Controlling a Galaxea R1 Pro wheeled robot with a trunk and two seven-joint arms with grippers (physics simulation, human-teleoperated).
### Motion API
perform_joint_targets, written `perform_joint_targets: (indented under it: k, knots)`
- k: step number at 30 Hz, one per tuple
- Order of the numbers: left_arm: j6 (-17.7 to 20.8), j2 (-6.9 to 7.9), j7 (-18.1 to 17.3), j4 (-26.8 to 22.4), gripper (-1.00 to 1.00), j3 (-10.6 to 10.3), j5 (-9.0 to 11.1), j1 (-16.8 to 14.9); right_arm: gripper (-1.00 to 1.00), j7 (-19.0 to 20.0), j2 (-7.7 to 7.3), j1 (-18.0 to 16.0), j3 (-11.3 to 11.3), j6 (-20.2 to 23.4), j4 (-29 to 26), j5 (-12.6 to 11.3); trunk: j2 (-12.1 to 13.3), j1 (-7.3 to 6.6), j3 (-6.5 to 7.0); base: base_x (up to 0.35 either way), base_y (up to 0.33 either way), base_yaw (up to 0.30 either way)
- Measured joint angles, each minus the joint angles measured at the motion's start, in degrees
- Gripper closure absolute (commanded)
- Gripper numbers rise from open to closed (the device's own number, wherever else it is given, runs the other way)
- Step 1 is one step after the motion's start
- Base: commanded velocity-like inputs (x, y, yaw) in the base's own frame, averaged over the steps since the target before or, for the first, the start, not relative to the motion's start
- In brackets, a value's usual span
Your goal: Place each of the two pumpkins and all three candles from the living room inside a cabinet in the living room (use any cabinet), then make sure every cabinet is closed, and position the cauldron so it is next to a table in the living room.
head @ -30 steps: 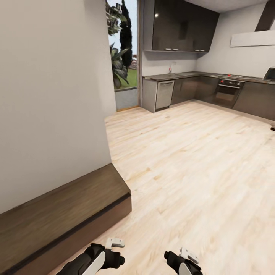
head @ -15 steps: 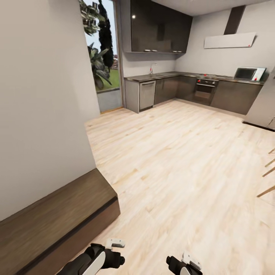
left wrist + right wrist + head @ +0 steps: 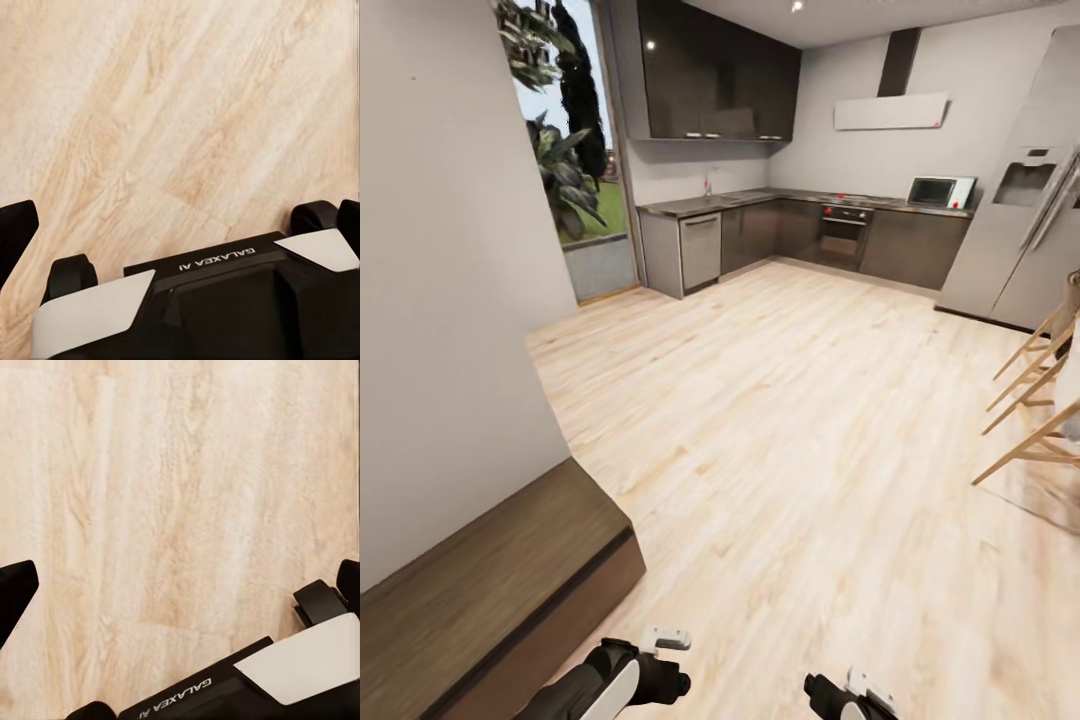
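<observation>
The long low dark brown cabinet (image 3: 490, 575) runs along the pale wall at the lower left of the head view, its near end toward the open floor. My left gripper (image 3: 663, 662) and right gripper (image 3: 842, 695) hang low at the bottom edge of that view, over bare wooden floor. In the left wrist view the left gripper (image 3: 180, 225) is open, with nothing but floor planks between its black fingertips (image 3: 15, 232). The right gripper (image 3: 180, 581) is open too, over the same floor. The pumpkins, candles, cauldron and table are out of view.
A kitchen lies ahead with dark cupboards (image 3: 710, 75), an oven (image 3: 844, 232), a microwave (image 3: 940, 191) and a steel fridge (image 3: 1025, 200). Wooden chair legs (image 3: 1030, 400) jut in at the right. A glass door with plants (image 3: 565, 170) is behind the left wall (image 3: 440, 300).
The whole head view has swung to the right, so the camera has turned: the fridge and chair legs have come in and the cabinet sits further left. Both arms keep their pose.
</observation>
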Motion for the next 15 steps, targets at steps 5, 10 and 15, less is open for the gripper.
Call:
perform_joint_targets:
  k: [5,10,15]
  knots:
    - [0.0,-0.31,0.0,0.0,-1.00,0.0,0.1,0.0,-1.00,0.2,-0.09,0.0,-2.4,0.0,0.2,-0.4,2.0,-1.10,0.90,0.000,0.000,-0.280]
    - [0.0,-0.41,0.0,0.0,-1.00,0.0,0.1,0.0,-1.00,0.2,-0.32,0.0,-2.8,0.0,0.2,-0.5,4.0,-2.20,1.80,0.000,0.000,-0.281]
    - [0.0,-0.43,0.0,0.0,-1.00,0.0,0.1,0.0,-1.00,0.2,-0.36,0.0,-2.8,0.0,0.2,-0.5,6.0,-3.30,2.69,0.000,0.000,-0.281]
